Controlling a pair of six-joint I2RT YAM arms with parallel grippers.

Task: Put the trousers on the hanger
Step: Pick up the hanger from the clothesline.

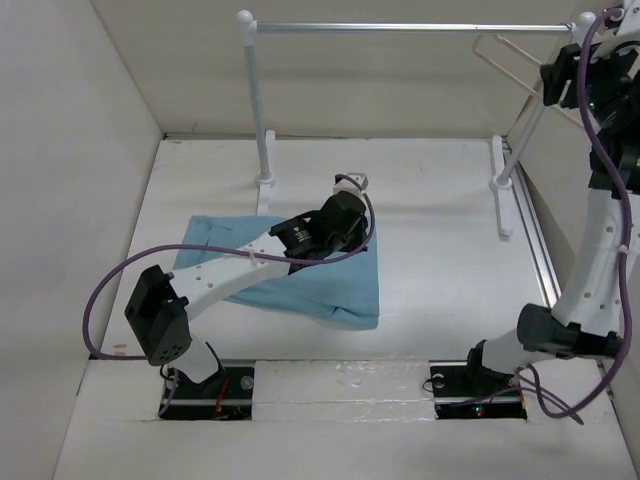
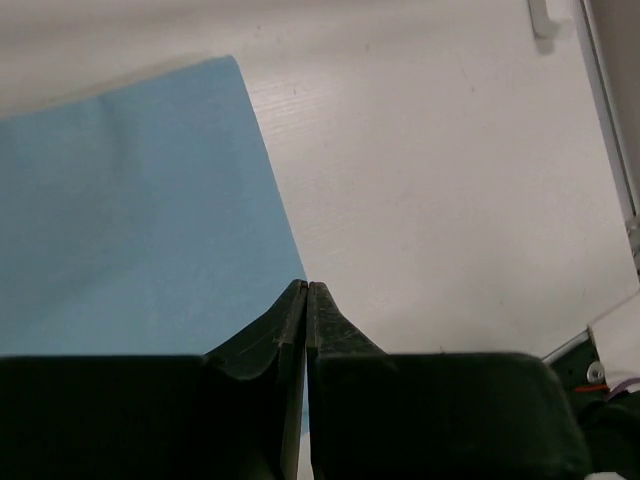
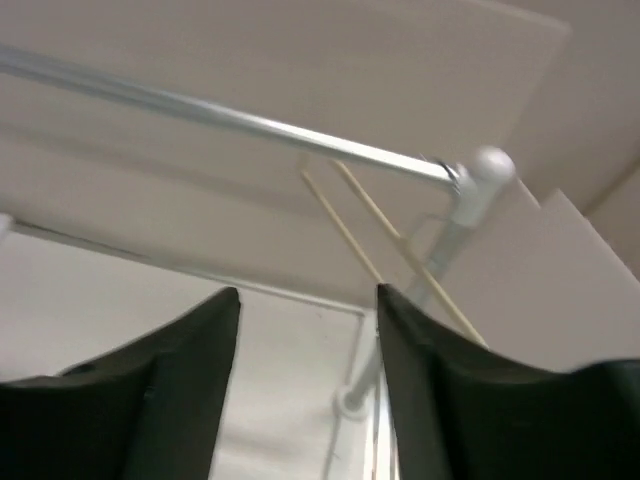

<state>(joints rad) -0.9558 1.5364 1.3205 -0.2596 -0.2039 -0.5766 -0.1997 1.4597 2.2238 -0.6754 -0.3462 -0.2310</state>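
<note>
The light blue trousers [image 1: 335, 290] lie folded flat on the table, mid-left. My left gripper [image 1: 345, 235] is well above their right part. In the left wrist view its fingers are shut, tips [image 2: 306, 287] at the right edge of the trousers [image 2: 130, 210]. The cream-beige hanger [image 1: 508, 58] hangs tilted at the right end of the rail. My right gripper [image 1: 562, 82] is raised beside it, open and empty. In the right wrist view [image 3: 308, 295] the hanger's thin rods [image 3: 372, 238] run just beyond the fingers.
A silver rail [image 1: 400, 28] on white posts [image 1: 256, 110] spans the back; it also shows in the right wrist view [image 3: 250, 125]. Its right foot [image 1: 500, 185] stands by a metal track [image 1: 535, 250] along the right wall. White walls enclose the table.
</note>
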